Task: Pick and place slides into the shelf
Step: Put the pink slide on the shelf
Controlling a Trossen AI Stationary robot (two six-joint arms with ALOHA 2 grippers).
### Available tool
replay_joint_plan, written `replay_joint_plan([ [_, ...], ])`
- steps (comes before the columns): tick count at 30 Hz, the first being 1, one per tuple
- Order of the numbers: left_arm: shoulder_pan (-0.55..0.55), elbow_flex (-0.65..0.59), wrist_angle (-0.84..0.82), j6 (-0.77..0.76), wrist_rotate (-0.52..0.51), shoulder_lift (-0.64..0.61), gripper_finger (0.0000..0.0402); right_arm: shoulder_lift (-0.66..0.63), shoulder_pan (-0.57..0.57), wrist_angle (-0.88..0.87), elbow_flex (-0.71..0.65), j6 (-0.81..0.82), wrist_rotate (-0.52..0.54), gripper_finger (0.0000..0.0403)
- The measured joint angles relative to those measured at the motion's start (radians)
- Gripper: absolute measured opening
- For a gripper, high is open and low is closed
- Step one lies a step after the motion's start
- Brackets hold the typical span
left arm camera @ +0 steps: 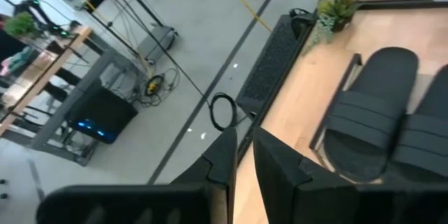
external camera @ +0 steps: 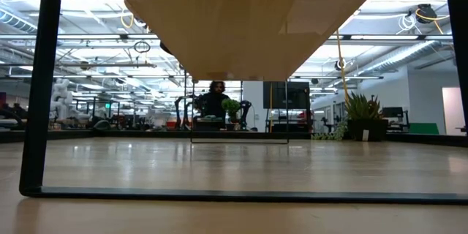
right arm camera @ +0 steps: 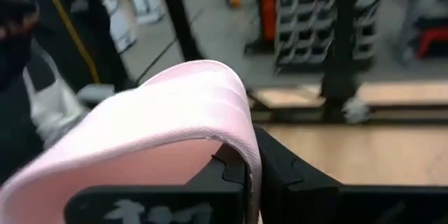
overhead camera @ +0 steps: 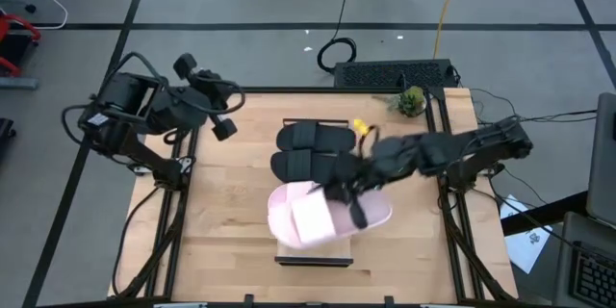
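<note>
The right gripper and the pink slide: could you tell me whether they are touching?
Touching. In the right wrist view the right gripper has its fingers shut on the strap of the pink slide; the high view shows it over that slide too.

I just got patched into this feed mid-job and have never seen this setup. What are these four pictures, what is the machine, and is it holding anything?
It is a robot with two dark arms at a wooden table, each ending in a two-finger gripper.

The overhead picture looks straight down. The level picture sits at table height, under the shelf, looking into the room, where a person sits far back. The other two come from cameras on each wrist.

On the shelf lie two black slides side by side and a pink slide.

The right gripper reaches over the shelf; its wrist picture shows its fingers shut on the strap of a pink slide. The left gripper waits at the table's far left corner, holding nothing, fingers nearly together.
</note>
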Motion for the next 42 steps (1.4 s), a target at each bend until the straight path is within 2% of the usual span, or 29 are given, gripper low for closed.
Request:
replay_joint_plan([
  [9, 0.0, -0.001, 0.0, -0.058, 0.069, 0.006, 0.0053, 0.146, 0.054, -0.041, -0.001, 0.036, 0.009, 0.0],
  [19, 0.0, -0.001, 0.0, -0.079, 0.072, 0.006, 0.0053, 0.299, 0.054, 0.024, -0.001, 0.124, 0.015, 0.0],
  [22, 0.0, -0.001, 0.001, -0.079, 0.079, 0.006, 0.0053, 0.311, 0.054, 0.054, -0.001, 0.178, 0.024, 0.0],
  [26, 0.0, -0.001, 0.0, -0.079, 0.099, 0.006, 0.0053, 0.308, 0.049, 0.04, -0.001, 0.276, 0.093, 0.0],
  [33, 0.001, -0.001, 0.0, -0.079, 0.129, 0.006, 0.0053, 0.3, 0.049, 0.005, 0.0, 0.41, 0.09, 0.0],
  [42, 0.001, -0.001, 0.0, -0.079, 0.133, 0.006, 0.0053, 0.302, 0.088, -0.025, -0.002, 0.46, 0.092, 0.0],
])
